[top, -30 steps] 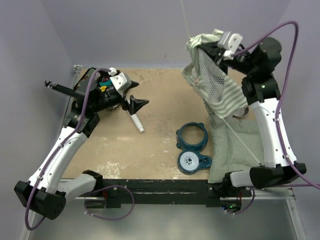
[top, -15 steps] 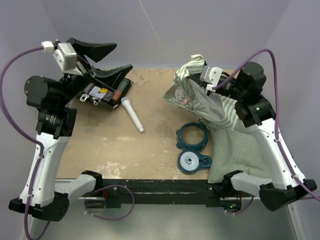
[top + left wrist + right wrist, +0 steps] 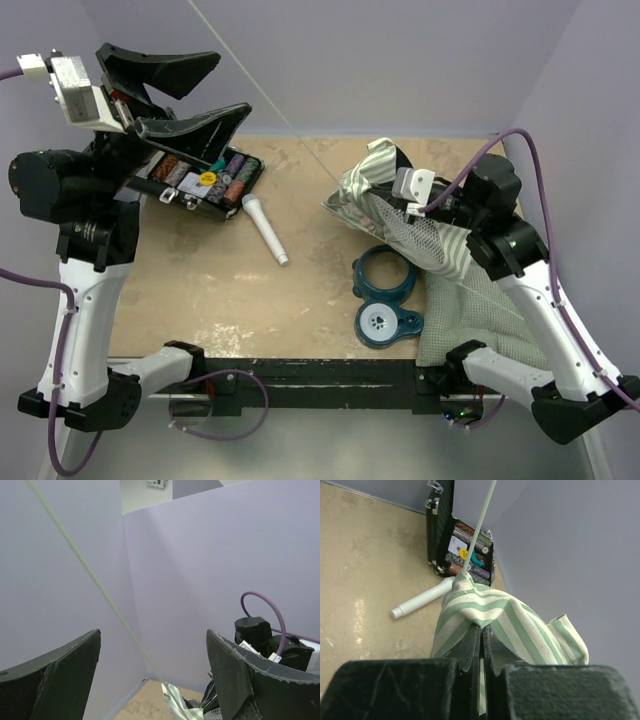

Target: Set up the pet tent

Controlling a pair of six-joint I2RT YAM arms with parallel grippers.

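1. Claw on the left (image 3: 233, 84): fingers apart, empty, high, far left of bowl stand (image 3: 385, 275).
2. Pole (image 3: 95, 580) slants toward it; next, likely grip that pole.
3. Pet tent (image 3: 455, 250), bunched right of the stand, pinched by right claw (image 3: 481, 630).

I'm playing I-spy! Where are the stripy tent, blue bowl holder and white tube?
stripy tent (image 3: 485, 607), right wrist view, striped fold.
blue bowl holder (image 3: 386, 300), top view, middle joint.
white tube (image 3: 266, 232), top view, its middle.
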